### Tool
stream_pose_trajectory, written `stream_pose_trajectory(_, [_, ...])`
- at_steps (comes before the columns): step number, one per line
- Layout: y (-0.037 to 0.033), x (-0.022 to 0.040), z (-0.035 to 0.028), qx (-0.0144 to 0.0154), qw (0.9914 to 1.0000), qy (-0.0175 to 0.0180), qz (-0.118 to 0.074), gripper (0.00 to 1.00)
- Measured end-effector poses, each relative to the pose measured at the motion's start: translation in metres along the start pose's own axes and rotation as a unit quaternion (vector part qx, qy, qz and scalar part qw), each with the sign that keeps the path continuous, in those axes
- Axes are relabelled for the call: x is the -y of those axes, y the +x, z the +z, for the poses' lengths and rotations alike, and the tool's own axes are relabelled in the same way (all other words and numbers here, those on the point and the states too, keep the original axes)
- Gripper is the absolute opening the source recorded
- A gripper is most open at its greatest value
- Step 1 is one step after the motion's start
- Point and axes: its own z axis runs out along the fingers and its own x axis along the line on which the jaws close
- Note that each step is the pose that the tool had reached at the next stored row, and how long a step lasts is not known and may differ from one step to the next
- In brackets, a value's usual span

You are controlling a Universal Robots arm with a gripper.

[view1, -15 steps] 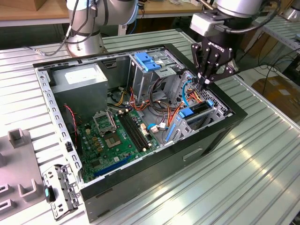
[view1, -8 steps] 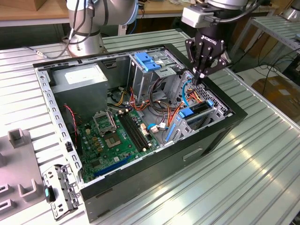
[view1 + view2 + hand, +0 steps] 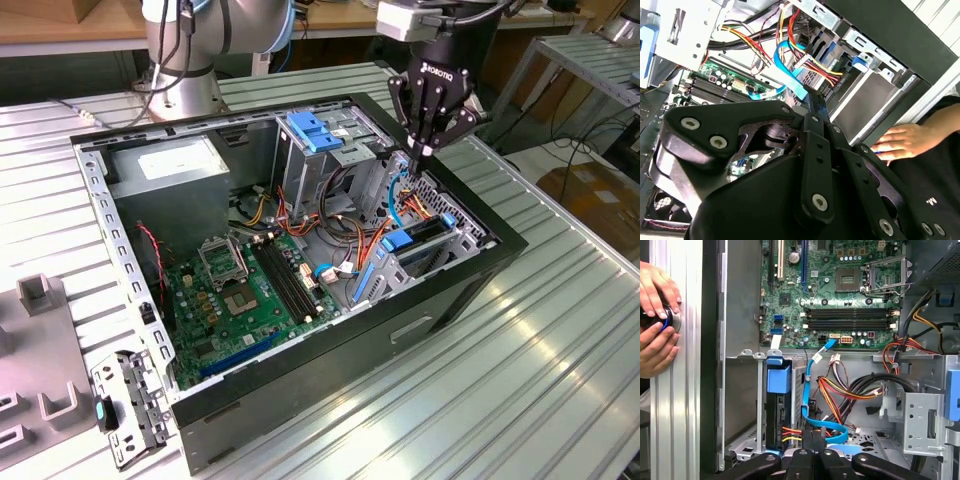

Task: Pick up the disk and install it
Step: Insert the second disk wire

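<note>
The disk (image 3: pixel 414 240) stands on edge inside the lower drive bay at the front of the open computer case (image 3: pixel 330 340), its blue side rails showing. In the first wrist view the disk (image 3: pixel 778 415) sits in its slot under a blue tab, with coloured wires plugged into its end. My gripper (image 3: pixel 418 152) hangs just above that bay, fingers pointing down and pressed together on the blue data cable. In the first wrist view the gripper (image 3: pixel 812 439) is shut on the blue data cable (image 3: pixel 809 390) and slightly off from the disk's edge.
A person's hands (image 3: pixel 655 315) rest on the table next to the case, also seen as a hand (image 3: pixel 900 142). The grey power supply (image 3: pixel 175 165), light-blue bracket (image 3: pixel 315 130) and motherboard (image 3: pixel 250 290) are in the case. A metal bracket (image 3: pixel 130 405) lies outside it.
</note>
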Motion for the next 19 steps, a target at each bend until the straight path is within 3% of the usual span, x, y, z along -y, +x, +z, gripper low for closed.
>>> stream_pose_trajectory(3, [-0.0043, 0.0009, -0.0020, -0.0087, 0.99996, -0.0006, 0.000, 0.11])
stream_pose_trajectory(6, [-0.0092, 0.0035, -0.0031, -0.0145, 0.99988, -0.0047, -0.001, 0.11])
stream_pose_trajectory(9, [-0.0139, 0.0050, -0.0016, -0.0156, 0.99984, -0.0088, -0.002, 0.11])
stream_pose_trajectory(12, [-0.0159, 0.0050, 0.0066, -0.0167, 0.99982, -0.0089, -0.002, 0.11])
stream_pose_trajectory(13, [-0.0164, 0.0050, 0.0089, -0.0191, 0.99978, -0.0089, -0.002, 0.17])
stream_pose_trajectory(15, [-0.0168, 0.0050, 0.0107, -0.0226, 0.99970, -0.0089, -0.002, 0.17])
stream_pose_trajectory(16, [-0.0170, 0.0050, 0.0118, -0.0246, 0.99965, -0.0089, -0.002, 0.24])
stream_pose_trajectory(19, [-0.0180, 0.0050, 0.0157, -0.0290, 0.99954, -0.0090, -0.002, 0.24])
